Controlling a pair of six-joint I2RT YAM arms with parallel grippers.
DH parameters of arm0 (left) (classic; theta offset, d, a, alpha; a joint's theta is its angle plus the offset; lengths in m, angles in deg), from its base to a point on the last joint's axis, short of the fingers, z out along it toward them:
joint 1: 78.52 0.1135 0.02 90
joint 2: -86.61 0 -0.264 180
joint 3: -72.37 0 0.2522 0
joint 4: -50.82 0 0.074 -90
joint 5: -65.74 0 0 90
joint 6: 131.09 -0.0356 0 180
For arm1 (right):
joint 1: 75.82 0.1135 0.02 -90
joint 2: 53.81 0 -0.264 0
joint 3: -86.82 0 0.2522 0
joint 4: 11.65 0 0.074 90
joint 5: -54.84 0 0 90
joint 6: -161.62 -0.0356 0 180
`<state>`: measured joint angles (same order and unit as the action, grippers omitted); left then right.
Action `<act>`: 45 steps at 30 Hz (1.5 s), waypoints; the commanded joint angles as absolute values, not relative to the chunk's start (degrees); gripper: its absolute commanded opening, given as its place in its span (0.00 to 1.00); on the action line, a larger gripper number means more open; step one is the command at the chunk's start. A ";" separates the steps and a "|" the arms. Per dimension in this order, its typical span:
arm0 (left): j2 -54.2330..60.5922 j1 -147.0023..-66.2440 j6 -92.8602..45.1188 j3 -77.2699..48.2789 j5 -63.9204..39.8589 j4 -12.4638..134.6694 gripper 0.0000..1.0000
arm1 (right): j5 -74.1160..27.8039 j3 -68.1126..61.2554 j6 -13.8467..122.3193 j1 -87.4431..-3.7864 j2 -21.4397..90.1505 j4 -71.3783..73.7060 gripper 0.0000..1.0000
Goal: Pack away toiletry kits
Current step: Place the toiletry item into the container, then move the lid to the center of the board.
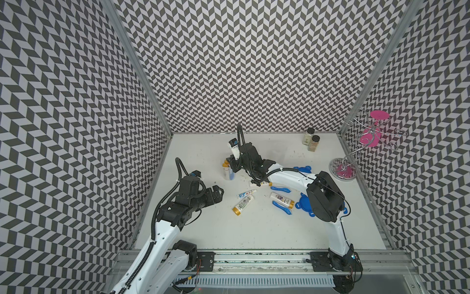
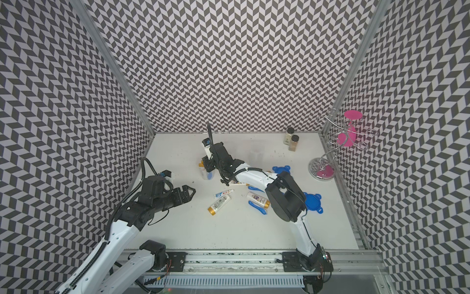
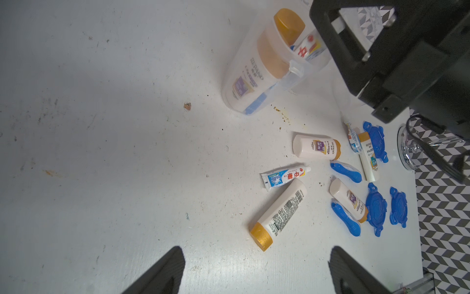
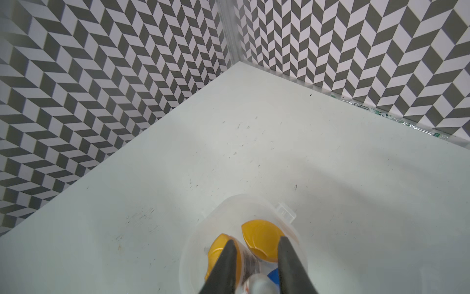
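Seeing right tool (image 4: 256, 239) parted over clear cup (image 4: 193, 244), not clamping the toothpaste tube (image 4: 258, 283) inside; left tool (image 3: 256, 248) wide apart, empty. Judging gold-capped tube (image 3: 282, 211) on table (image 3: 101, 152) light, slick, roll-prone: pinch mid-body.

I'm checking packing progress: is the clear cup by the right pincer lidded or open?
Open. The cup has no lid; gold caps show in its mouth, and three blue lids lie on the table.
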<state>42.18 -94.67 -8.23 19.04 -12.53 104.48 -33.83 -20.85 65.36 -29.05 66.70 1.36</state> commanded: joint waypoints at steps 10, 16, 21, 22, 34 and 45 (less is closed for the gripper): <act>40.60 -95.53 -9.81 18.34 -11.56 101.18 0.94 | -33.22 -23.14 67.30 -28.44 59.01 -0.96 0.62; 36.44 -99.79 -9.59 17.98 -11.31 100.79 0.94 | -34.42 -24.00 64.89 -29.48 51.23 7.78 0.75; 33.17 -109.72 -5.49 18.62 -14.42 95.95 0.94 | -32.79 -7.70 59.57 -33.66 36.22 12.25 0.87; 32.03 -111.44 -5.24 18.46 -14.98 95.07 0.94 | -32.69 -3.22 58.55 -34.52 32.72 13.32 0.89; 13.96 -124.35 -9.62 8.52 -16.56 85.59 0.94 | -33.91 25.60 52.36 -56.78 8.32 32.01 1.00; 5.51 -129.73 -15.22 2.12 -16.22 81.72 0.95 | -24.81 32.81 46.42 -73.10 13.40 27.83 1.00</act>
<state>4.18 -129.99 -13.63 1.46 -16.03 84.86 -28.61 31.00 49.40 -70.58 10.33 30.85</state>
